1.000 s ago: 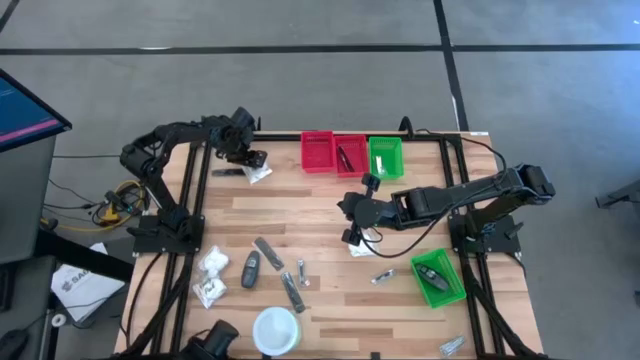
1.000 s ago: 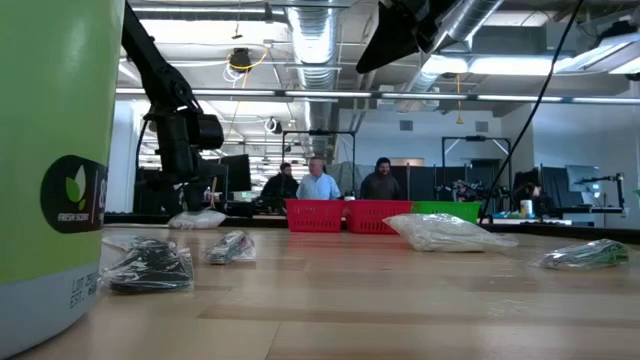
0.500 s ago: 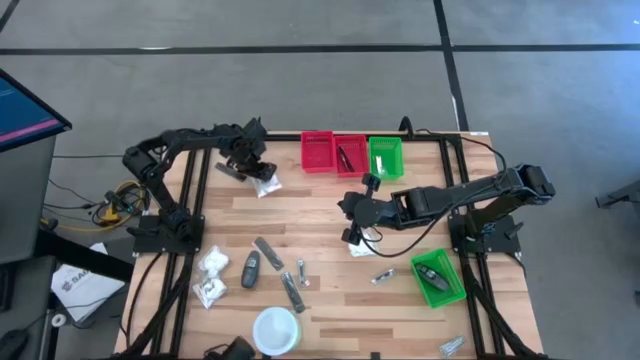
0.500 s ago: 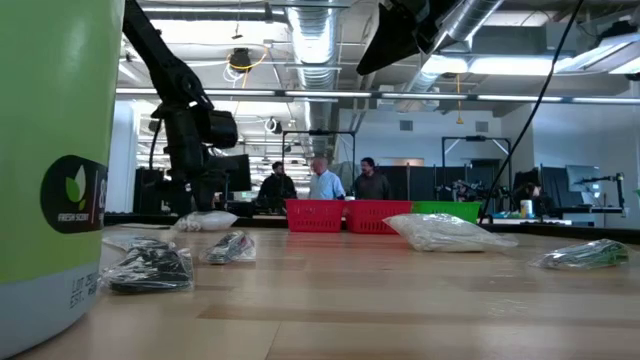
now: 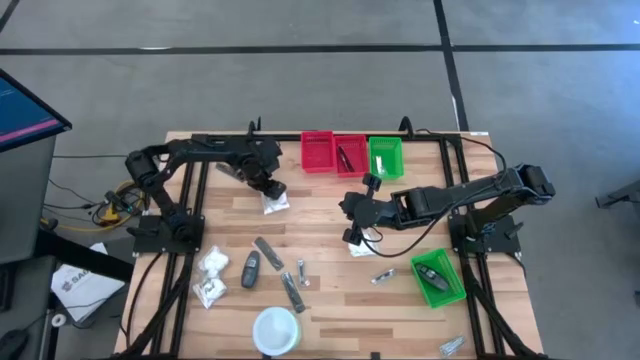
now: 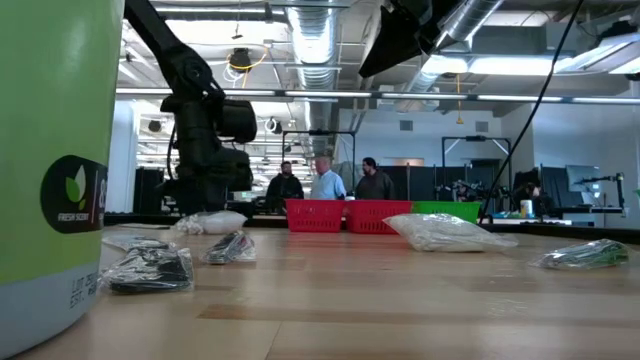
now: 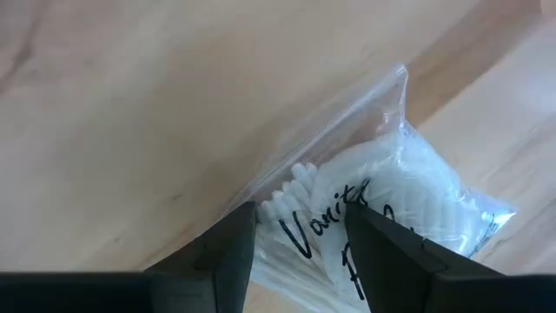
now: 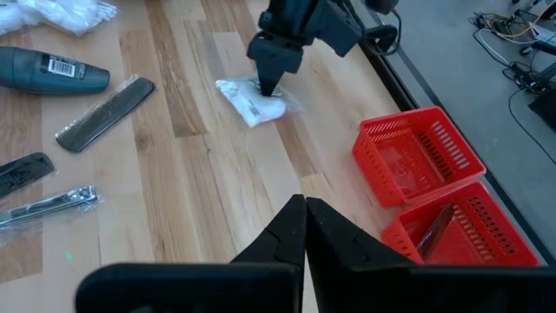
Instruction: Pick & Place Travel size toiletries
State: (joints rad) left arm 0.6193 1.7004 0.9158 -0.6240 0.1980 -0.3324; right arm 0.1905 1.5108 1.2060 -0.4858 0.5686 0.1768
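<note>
We have the left end effector [image 5: 268,190] down on a clear packet of cotton swabs [image 5: 275,203], which lies on the desk [image 5: 320,215] just in front of the first red bin [image 5: 317,152]. In the left wrist view the two fingers [image 7: 228,252] stand part-way apart with the crinkly bag [image 7: 373,209] between them, the film bunched at the tips, so we judge that they are closed on the packet, with the packet resting on the wood or barely clear of it.

To do this step well, we should make sure that the pinch takes the swabs themselves and not only loose film, since a fold of plastic can slide out under its own weight. We would stay low while travelling, so that the bag slides across the boards. The slide across the desk is short; we should keep the packet level, and release low on the wood.

The right end effector [image 8: 304,213] hangs over the middle of the desk, its fingers pressed together and holding nothing, near another clear packet [image 5: 362,246]. It should stay there, out of the left arm's path across the desk. A comb [image 8: 105,114], nail clippers [image 8: 48,207] and more packets [image 5: 211,262] wait at the near side.
</note>
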